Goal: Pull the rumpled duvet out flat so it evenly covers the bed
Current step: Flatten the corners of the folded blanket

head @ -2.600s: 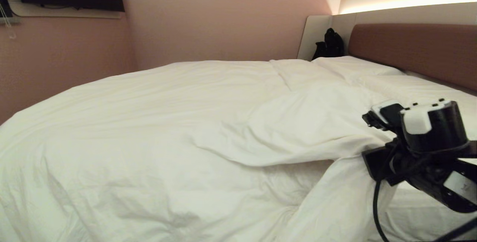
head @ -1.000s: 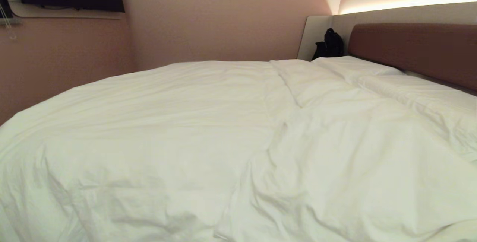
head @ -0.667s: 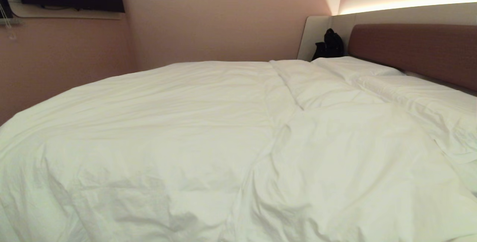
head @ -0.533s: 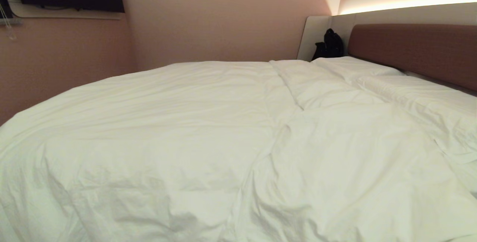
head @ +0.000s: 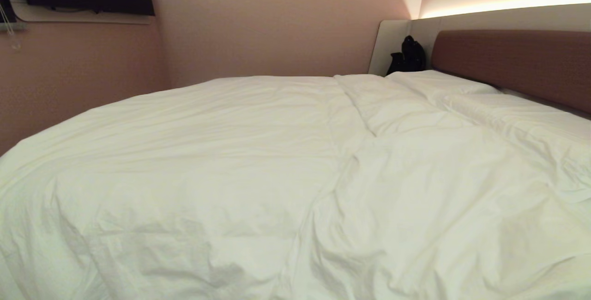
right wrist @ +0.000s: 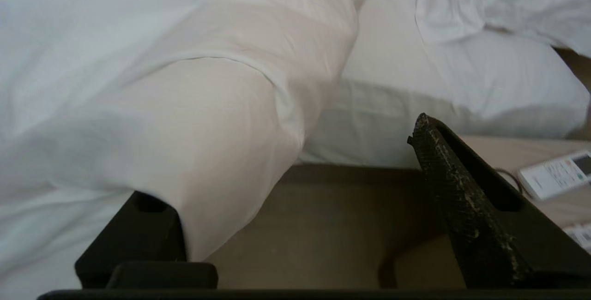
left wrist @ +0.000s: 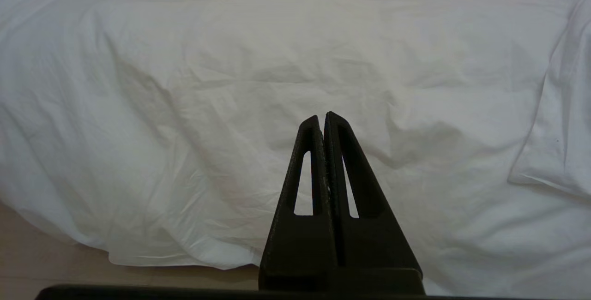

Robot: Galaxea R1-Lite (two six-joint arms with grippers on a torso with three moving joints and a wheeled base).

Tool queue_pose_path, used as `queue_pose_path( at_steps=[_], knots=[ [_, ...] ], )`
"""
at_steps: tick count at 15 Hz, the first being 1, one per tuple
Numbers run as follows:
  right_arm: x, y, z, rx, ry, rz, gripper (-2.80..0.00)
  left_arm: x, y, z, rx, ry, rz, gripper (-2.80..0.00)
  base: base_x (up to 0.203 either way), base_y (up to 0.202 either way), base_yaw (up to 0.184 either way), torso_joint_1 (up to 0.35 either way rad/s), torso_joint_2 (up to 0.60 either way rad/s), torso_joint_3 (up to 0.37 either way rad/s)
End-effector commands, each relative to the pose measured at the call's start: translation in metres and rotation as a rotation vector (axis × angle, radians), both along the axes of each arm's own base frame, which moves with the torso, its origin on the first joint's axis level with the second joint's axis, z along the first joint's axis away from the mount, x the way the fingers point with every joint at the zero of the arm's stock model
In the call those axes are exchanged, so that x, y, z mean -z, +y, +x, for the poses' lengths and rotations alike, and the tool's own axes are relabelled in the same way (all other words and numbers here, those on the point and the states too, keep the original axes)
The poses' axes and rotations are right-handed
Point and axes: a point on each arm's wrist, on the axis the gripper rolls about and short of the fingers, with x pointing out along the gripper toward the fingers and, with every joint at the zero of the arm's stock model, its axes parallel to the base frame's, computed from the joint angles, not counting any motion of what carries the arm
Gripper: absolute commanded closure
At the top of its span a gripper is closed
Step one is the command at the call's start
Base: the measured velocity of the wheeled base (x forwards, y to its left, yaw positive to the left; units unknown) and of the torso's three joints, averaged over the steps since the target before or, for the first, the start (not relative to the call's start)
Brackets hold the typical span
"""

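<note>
The right gripper [right wrist: 300, 198] hangs low at the bed's [right wrist: 392, 120] near side, fingers wide, a duvet [head: 258, 166] fold draped over one. The left gripper [left wrist: 323, 120], fingers pressed together, hovers by the overhanging near hem. Farther on, the duvet looks largely spread; creases remain centre-right. Pillows [head: 443, 83] sit against the headboard [head: 512, 60].

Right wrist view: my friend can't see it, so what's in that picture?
The right hand is open, and a fold of the white duvet hangs down over one of its fingers. Behind it are the mattress and a pillow, with a white remote on a ledge beside the bed.
</note>
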Motion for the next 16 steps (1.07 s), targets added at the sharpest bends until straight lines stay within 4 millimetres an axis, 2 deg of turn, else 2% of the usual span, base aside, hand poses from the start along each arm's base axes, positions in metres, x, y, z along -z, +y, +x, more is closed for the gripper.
queue_pose_path(
  at_steps=[1, 2, 4, 7, 14, 16],
  knots=[
    [-0.037, 0.003, 0.004, -0.081, -0.073, 0.06, -2.8, 0.0, 0.0, 0.0, 0.0, 0.001, 0.0, 0.0, 0.0, 0.0, 0.0, 0.0, 0.0, 0.0],
    [-0.05, 0.004, 0.003, -0.125, -0.106, 0.087, -2.8, 0.0, 0.0, 0.0, 0.0, 0.001, 0.0, 0.0, 0.0, 0.0, 0.0, 0.0, 0.0, 0.0],
    [-0.057, 0.005, 0.003, -0.168, -0.119, 0.105, -2.8, 0.0, 0.0, 0.0, 0.0, 0.001, 0.0, 0.0, 0.0, 0.0, 0.0, 0.0, 0.0, 0.0],
    [-0.081, 0.006, 0.003, -0.237, -0.176, 0.141, -2.8, 0.0, 0.0, 0.0, 0.0, 0.001, 0.0, 0.0, 0.0, 0.0, 0.0, 0.0, 0.0, 0.0],
    [-0.078, 0.007, 0.003, -0.271, -0.16, 0.155, -2.8, 0.0, 0.0, 0.0, 0.0, 0.001, 0.0, 0.0, 0.0, 0.0, 0.0, 0.0, 0.0, 0.0],
    [-0.078, 0.013, 0.015, -0.273, -0.12, 0.16, -2.8, 0.0, 0.0, 0.0, 0.0, 0.001, 0.0, 0.0, 0.0, 0.0, 0.0, 0.0, 0.0, 0.0]
  ],
)
